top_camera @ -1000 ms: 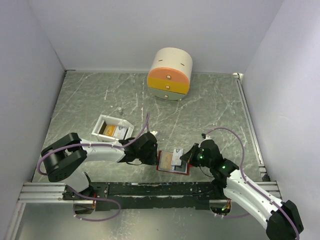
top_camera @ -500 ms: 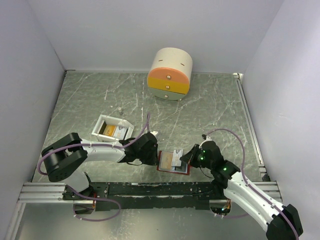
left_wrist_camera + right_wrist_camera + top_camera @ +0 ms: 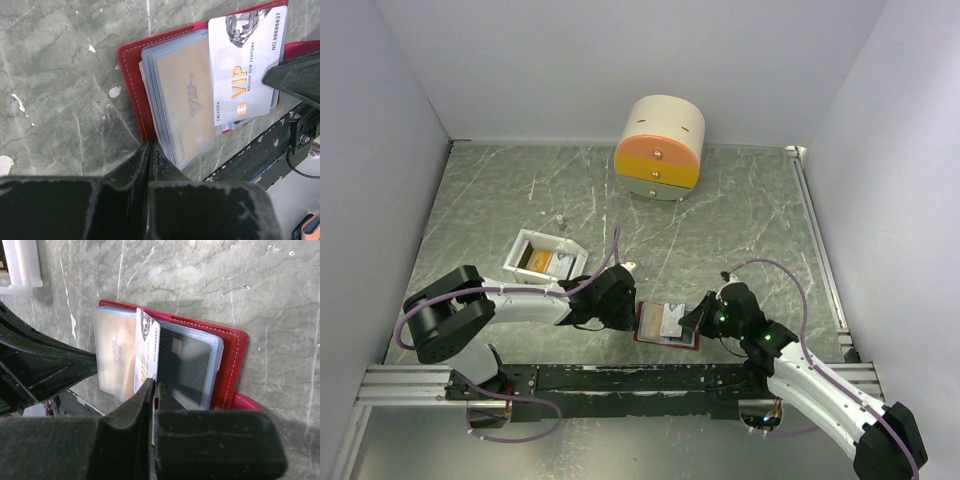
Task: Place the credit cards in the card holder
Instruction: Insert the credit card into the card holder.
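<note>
I am pinching my left gripper (image 3: 631,312) (image 3: 150,150) together on the left edge of the open card holder (image 3: 643,324) (image 3: 131,85) (image 3: 233,350), its fingers closed on the corner of the red cover where the clear sleeves begin. The card holder is lying flat on the table (image 3: 740,230), directly in front of my two bases. My right gripper (image 3: 693,318) (image 3: 154,386) is reaching in from the card holder's right side, jaws clamped on a white card (image 3: 672,319) (image 3: 245,60) (image 3: 145,340) with orange lettering. That card is tilting up on its edge over the middle of the card holder, between two sleeves. The sleeve on the card holder's left half is showing a gold card (image 3: 187,100) (image 3: 114,352) inside; the one on its right half is showing a dark card (image 3: 187,362). Beyond the card holder and to its left, a white tray (image 3: 517,250) is holding more cards (image 3: 542,262). Well beyond the card holder, a round drawer box (image 3: 660,150) is standing by the back wall.
</note>
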Robot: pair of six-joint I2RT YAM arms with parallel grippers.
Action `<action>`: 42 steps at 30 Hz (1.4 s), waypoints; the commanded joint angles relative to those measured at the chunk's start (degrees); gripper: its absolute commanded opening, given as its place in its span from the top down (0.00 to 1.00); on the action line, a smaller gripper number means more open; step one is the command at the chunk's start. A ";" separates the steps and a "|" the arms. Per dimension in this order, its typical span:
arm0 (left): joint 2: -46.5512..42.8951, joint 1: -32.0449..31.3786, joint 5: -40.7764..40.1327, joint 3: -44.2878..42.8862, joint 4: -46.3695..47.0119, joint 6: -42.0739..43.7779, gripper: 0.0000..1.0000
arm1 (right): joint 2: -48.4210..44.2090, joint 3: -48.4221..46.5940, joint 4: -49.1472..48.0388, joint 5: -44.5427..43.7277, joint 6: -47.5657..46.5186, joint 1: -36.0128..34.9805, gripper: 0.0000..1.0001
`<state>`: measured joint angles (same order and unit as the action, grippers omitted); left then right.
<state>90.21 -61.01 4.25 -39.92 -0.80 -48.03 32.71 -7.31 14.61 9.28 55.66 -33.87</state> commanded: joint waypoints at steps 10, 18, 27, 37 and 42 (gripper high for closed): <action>1.50 -1.04 -0.59 -0.72 0.62 -0.21 0.90 | 3.31 0.00 2.60 1.67 0.27 -1.38 1.00; 1.41 -1.05 -0.60 -0.68 0.67 -0.29 0.90 | 3.94 -0.50 3.75 2.86 1.19 -1.60 1.00; 1.46 -1.04 -0.59 -1.17 0.03 0.11 0.90 | 3.76 -0.04 2.16 1.88 2.93 -1.62 1.00; 1.93 -1.47 -0.17 -1.72 0.09 0.19 0.90 | 7.91 -0.69 -3.44 2.46 2.43 -1.60 1.00; 2.15 -1.73 -0.11 -1.90 0.44 0.13 0.90 | 10.00 -0.14 -5.64 3.87 2.25 -1.73 1.00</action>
<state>90.89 -61.65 4.10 -40.75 -0.89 -48.01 41.56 -7.92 10.52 12.36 58.92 -35.11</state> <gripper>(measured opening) 0.103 0.006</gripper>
